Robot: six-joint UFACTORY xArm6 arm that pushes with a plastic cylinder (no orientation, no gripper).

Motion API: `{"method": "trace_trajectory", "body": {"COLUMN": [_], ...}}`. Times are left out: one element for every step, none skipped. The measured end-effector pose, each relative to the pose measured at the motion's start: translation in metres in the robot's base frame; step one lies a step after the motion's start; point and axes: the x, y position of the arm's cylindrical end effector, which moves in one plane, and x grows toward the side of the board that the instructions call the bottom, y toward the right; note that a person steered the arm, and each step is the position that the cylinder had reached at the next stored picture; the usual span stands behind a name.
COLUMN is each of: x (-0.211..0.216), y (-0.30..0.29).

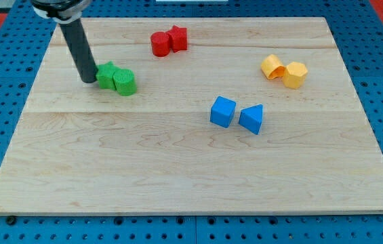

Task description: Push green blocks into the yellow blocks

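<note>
Two green blocks sit together at the view's upper left: a green star-like block (108, 74) and a green cylinder (125, 83) touching its right side. My tip (87, 79) rests on the board against the left side of the star-like block. Two yellow blocks sit together at the view's upper right: a yellow arch-like block (271, 66) and a yellow hexagonal block (295, 74) touching it. The green pair is far to the left of the yellow pair.
Two red blocks (169, 41) touch each other near the view's top centre. A blue cube (222, 112) and a blue triangular block (251, 119) lie in the middle right, between the green and yellow pairs but lower. The wooden board (177, 176) ends at blue pegboard.
</note>
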Motion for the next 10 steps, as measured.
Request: {"method": "trace_trajectory", "body": {"x": [0.013, 0.033, 0.039, 0.041, 0.078, 0.081, 0.061, 0.057, 0.035, 0.024], "y": [0.027, 0.048, 0.076, 0.097, 0.052, 0.021, 0.006, -0.013, -0.013, 0.017]}}
